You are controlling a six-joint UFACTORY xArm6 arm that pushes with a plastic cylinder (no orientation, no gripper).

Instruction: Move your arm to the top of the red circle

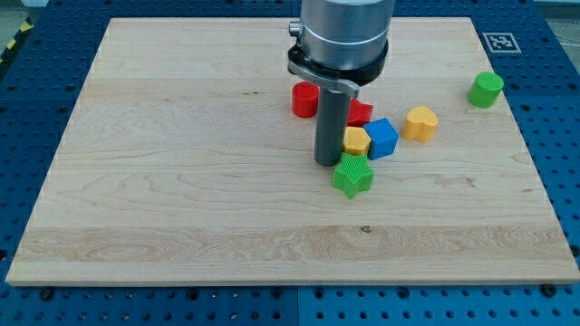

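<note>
The red circle stands on the wooden board, above the middle of the view. My rod comes down from the arm's head at the view's top, and my tip rests on the board below and slightly right of the red circle. The tip sits just left of the yellow hexagon block and just above-left of the green star. It does not touch the red circle.
A second red block lies partly hidden behind the rod. A blue cube sits right of the yellow hexagon block. A yellow heart lies further right. A green cylinder stands near the board's right edge.
</note>
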